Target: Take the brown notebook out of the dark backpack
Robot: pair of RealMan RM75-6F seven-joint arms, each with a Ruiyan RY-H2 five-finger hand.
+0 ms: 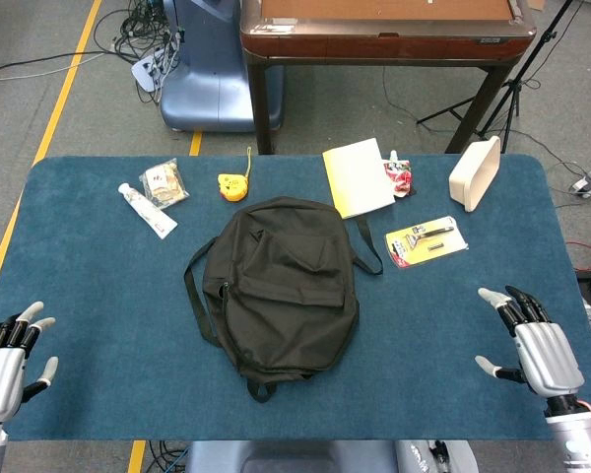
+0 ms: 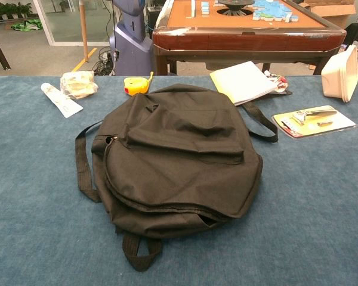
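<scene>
1. Nowhere does the brown notebook show; the dark backpack (image 1: 279, 283) lies flat at the middle of the blue table (image 1: 98, 286), its main zipper looking closed, its handle loop pointing to the near edge.
2. Only the head view catches the hands: the left hand (image 1: 8, 357) at the near left corner, partly cut off by the frame, and the right hand (image 1: 532, 340) at the near right, both with fingers spread and holding nothing.
3. Bare blue cloth lies between each hand and the bag.
4. Along the far edge sit a white tube (image 1: 147, 210), a crinkled packet (image 1: 164, 182), a yellow tape measure (image 1: 233, 185), a pale booklet (image 1: 358, 176), a carded razor (image 1: 426, 239) and a cream tray (image 1: 475, 172) standing on its side.
</scene>
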